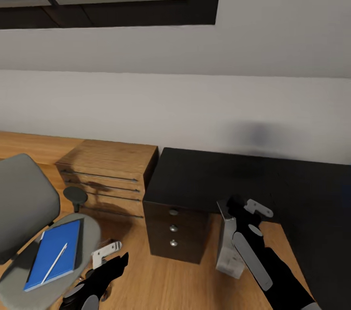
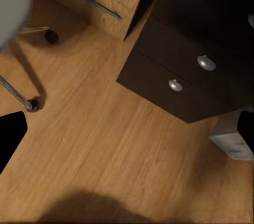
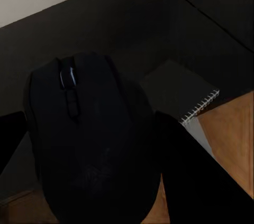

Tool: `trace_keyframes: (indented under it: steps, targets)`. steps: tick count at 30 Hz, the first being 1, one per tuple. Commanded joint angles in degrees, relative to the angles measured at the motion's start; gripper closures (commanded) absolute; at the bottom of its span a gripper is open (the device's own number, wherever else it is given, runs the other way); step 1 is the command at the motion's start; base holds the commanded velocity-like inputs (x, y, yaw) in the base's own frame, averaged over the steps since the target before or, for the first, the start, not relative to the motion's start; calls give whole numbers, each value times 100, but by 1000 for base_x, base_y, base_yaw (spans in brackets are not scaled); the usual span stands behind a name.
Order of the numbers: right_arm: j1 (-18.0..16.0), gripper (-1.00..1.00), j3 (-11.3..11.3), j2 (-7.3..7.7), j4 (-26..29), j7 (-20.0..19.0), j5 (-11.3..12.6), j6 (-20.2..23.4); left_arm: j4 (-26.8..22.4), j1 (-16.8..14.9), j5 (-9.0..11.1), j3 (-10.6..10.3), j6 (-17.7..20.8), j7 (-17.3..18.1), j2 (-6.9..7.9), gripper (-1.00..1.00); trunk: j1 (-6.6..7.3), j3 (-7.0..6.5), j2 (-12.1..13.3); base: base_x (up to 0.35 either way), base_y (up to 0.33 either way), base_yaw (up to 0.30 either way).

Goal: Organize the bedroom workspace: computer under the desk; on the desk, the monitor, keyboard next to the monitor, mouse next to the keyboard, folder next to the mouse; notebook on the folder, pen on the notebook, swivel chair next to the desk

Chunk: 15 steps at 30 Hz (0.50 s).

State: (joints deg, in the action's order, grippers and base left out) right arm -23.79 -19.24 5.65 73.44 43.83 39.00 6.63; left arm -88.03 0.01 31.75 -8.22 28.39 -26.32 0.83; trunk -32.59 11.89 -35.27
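The black mouse point(image 3: 90, 145) sits between my right gripper's fingers, with the right gripper point(image 1: 243, 212) shut on it just above the front edge of the black-topped desk point(image 1: 204, 178). A dark spiral notebook point(image 3: 177, 92) lies on the desk beside it. Under that desk edge stands the light grey computer point(image 1: 228, 246). On the swivel chair point(image 1: 24, 197) at the left lies the blue folder point(image 1: 53, 251), with the white pen point(image 1: 54, 262) on top. My left gripper point(image 1: 111, 255) hangs open over the wood floor between the chair and the desk drawers point(image 2: 180, 76).
A light wooden dresser point(image 1: 109, 173) with bar handles stands against the wall between chair and desk. The chair's chrome base and castors point(image 2: 32, 105) spread over the floor near my left gripper. A window runs along the top of the wall.
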Motion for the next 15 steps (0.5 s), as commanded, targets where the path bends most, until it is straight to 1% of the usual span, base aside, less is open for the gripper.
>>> trace_keyframes:
  steps: [1, 6, 9, 10, 13, 15]
  targets:
    - [-7, 100, -12, 0, -60, 33, 29, -29, -13, -1, 60, -8, 7, -57, 7, -100, -1, 8, -9, -170, -153, -263]
    - [-10, 100, -2, -11, -312, 29, 29, -154, -13, -1, 60, -5, 8, -57, 6, -100, -1, 8, -9, -155, -142, -265]
    - [-9, 100, 4, -11, -332, 29, 29, -219, -13, -1, 60, -4, 8, -57, 5, -100, -1, 8, -9, -146, -136, -266]
    - [-7, 100, 6, -9, -346, 29, 29, -328, -13, -1, 60, -4, 8, -57, 5, -100, -1, 8, -9, -146, -136, -266]
    - [-8, 100, 7, -3, -424, 29, 29, -449, -13, -1, 60, -9, 13, -57, 5, -100, -1, 8, -9, -147, -130, -266]
    - [-7, 100, 4, 0, -478, 29, 29, -492, -6, -1, 65, -7, 16, -57, 5, -100, -1, 8, -9, -212, -42, -211]
